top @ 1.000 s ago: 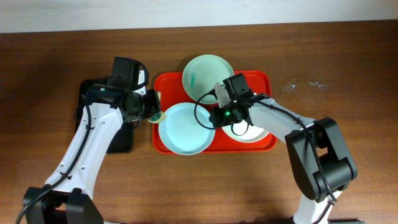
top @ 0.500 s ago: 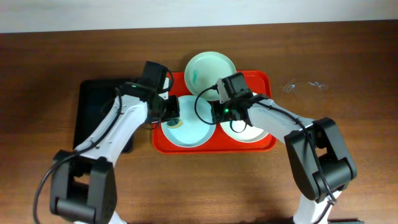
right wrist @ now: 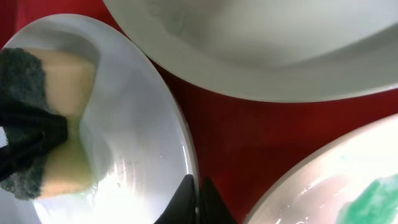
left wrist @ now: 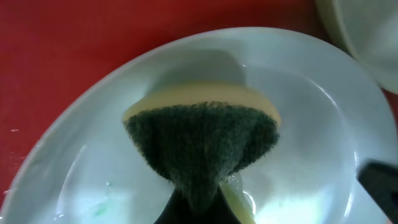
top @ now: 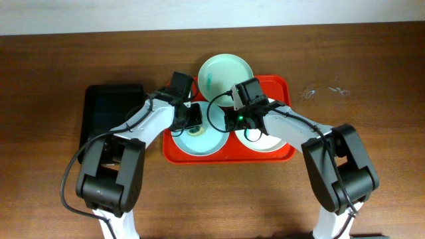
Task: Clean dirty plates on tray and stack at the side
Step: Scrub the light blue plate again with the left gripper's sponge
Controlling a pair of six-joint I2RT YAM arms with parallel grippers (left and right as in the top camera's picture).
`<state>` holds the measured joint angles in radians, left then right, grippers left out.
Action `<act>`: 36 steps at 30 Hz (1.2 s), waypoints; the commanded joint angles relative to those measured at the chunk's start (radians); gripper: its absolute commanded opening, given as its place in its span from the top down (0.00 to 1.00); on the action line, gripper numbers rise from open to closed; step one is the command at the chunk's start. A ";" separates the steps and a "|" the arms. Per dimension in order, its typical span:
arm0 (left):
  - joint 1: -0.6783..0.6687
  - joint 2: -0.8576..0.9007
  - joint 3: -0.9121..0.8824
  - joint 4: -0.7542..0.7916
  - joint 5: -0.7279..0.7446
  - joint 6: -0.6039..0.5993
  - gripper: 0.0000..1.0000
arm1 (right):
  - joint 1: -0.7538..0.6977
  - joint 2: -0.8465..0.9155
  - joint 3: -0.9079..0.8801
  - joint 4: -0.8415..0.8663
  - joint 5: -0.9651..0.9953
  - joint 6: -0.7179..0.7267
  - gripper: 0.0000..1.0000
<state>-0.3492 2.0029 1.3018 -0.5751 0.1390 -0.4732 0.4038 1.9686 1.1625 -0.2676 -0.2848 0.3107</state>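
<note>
Tray [top: 282,87]: held all three plates; none stacked aside. Plate at 8 o'clock [top: 199,143]: mid-wipe, left gripper [top: 192,123] clamped on sponge [left wrist: 205,137], right gripper [right wrist: 194,194] pinched its rim. Plate at 12 o'clock [top: 229,70], plate at 4 o'clock [top: 269,143]: teal-smeared, unwiped.

Left gripper [top: 191,121] and right gripper [right wrist: 198,196] both sit clamped.

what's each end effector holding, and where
left end effector pinches the sponge across its middle; right end effector grips the sponged plate by its rim
</note>
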 commanded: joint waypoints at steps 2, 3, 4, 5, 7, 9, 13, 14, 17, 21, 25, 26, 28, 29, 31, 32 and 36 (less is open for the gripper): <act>0.006 0.042 -0.006 -0.072 -0.424 -0.011 1.00 | 0.002 0.025 -0.007 -0.013 0.028 0.002 0.96; 0.008 0.042 -0.006 -0.092 -0.482 -0.011 1.00 | 0.002 0.025 -0.007 -0.013 0.028 0.002 0.96; 0.010 0.042 -0.005 -0.102 -0.520 -0.008 1.00 | 0.002 0.025 -0.007 -0.013 0.027 0.002 0.96; 0.015 0.040 -0.001 -0.116 -0.554 -0.004 1.00 | 0.002 0.025 -0.007 -0.013 0.028 0.002 0.96; 0.021 0.037 0.018 -0.143 -0.581 -0.004 1.00 | 0.002 0.025 -0.007 -0.015 0.028 0.002 0.96; 0.023 0.030 0.047 -0.166 -0.581 -0.004 1.00 | 0.002 0.025 -0.007 -0.016 0.028 0.002 0.96; 0.022 -0.013 0.119 -0.201 -0.432 -0.005 1.00 | 0.002 0.025 -0.007 -0.019 0.028 0.002 0.96; 0.023 -0.031 0.129 -0.200 -0.303 -0.005 1.00 | 0.002 0.025 -0.007 -0.019 0.028 0.002 0.96; 0.022 -0.045 0.130 -0.180 -0.013 -0.005 1.00 | 0.002 0.025 -0.007 -0.019 0.028 0.002 0.96; 0.005 -0.033 0.088 -0.176 0.062 0.002 1.00 | 0.002 0.025 -0.007 -0.022 0.028 0.002 0.96; 0.004 -0.032 0.025 -0.175 -0.064 0.041 1.00 | 0.002 0.025 -0.007 -0.024 0.028 0.002 0.96; 0.005 -0.032 0.014 -0.179 -0.117 0.041 1.00 | 0.002 0.025 -0.007 -0.024 0.028 0.001 0.96; 0.005 -0.032 -0.004 -0.191 -0.243 0.041 1.00 | 0.002 0.025 -0.007 -0.024 0.028 0.002 0.96; 0.005 -0.032 -0.007 -0.203 -0.318 0.041 1.00 | 0.002 0.025 -0.007 -0.024 0.028 0.002 0.96; 0.005 -0.032 -0.007 -0.225 -0.448 0.041 1.00 | 0.002 0.025 -0.007 -0.024 0.028 0.001 0.96; 0.005 -0.036 -0.003 -0.231 -0.484 0.040 1.00 | 0.002 0.025 -0.007 -0.023 0.028 0.001 0.96; 0.005 -0.086 0.047 -0.269 -0.476 -0.018 1.00 | 0.003 0.024 -0.007 -0.017 0.027 -0.032 0.96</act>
<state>-0.3580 1.9823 1.3205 -0.8036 -0.1822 -0.4507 0.4160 1.9724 1.1629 -0.2756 -0.3073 0.3119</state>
